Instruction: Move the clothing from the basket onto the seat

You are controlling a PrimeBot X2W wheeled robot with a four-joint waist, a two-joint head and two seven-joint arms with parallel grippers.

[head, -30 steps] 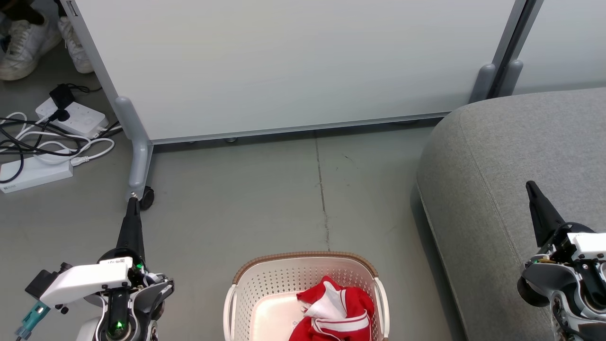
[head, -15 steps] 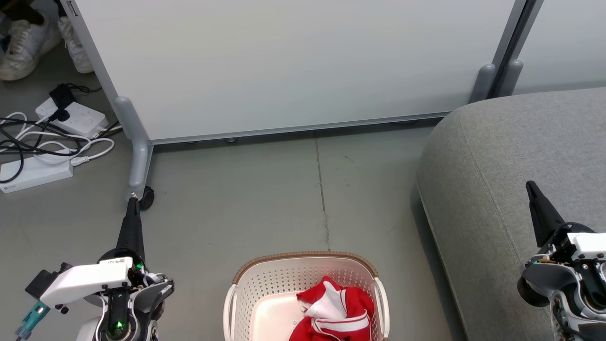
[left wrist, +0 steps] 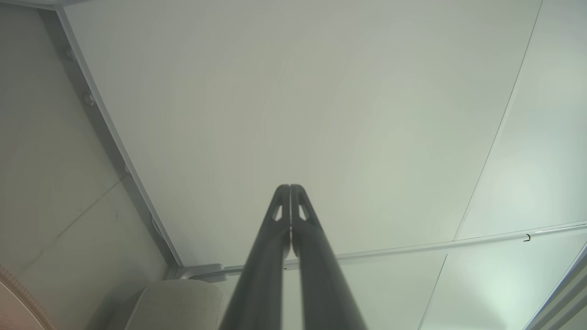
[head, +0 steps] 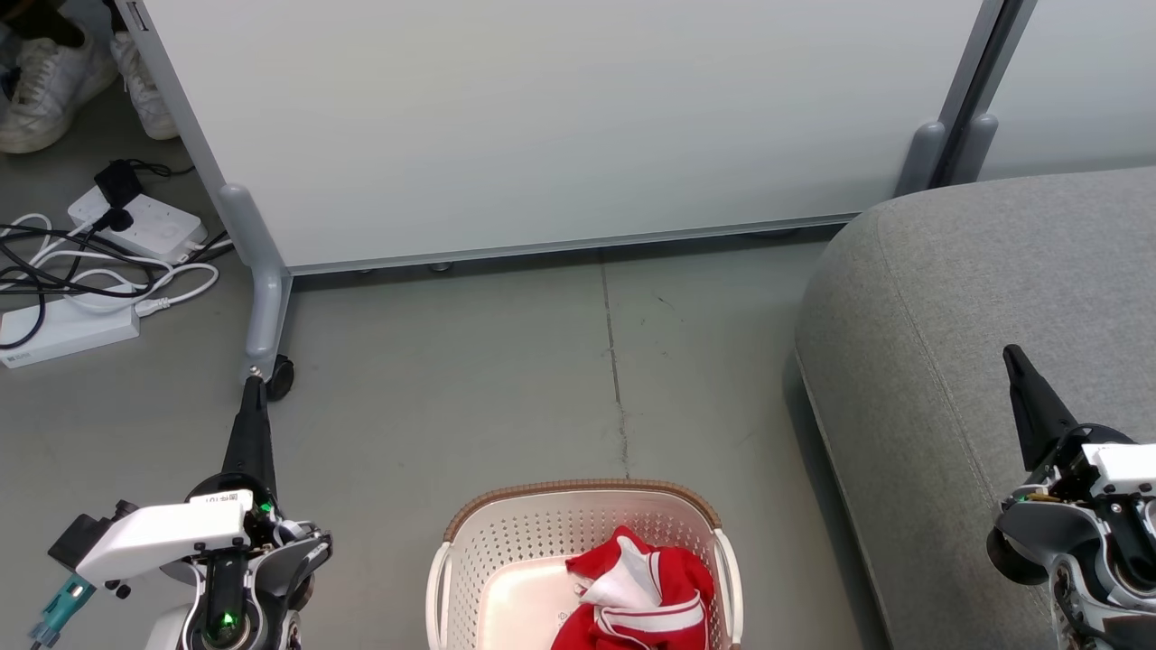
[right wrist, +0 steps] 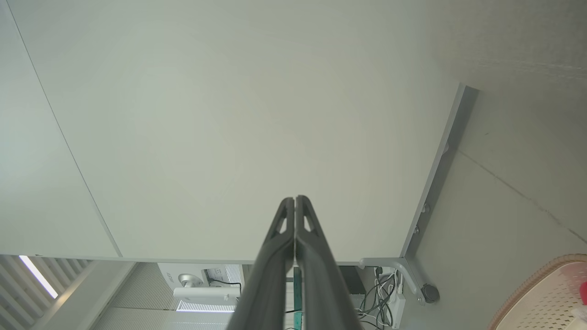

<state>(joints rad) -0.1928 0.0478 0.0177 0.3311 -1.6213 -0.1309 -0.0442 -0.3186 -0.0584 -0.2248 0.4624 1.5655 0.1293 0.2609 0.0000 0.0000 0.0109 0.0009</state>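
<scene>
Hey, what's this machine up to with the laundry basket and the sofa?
A two-armed robot is meant to move the red clothing from the white basket on the floor onto the grey seat at its right. Right now it is handling nothing: the left gripper and the right gripper are both shut and empty, one on either side of the basket. The clothing lies bunched in the basket, not yet picked up.
</scene>
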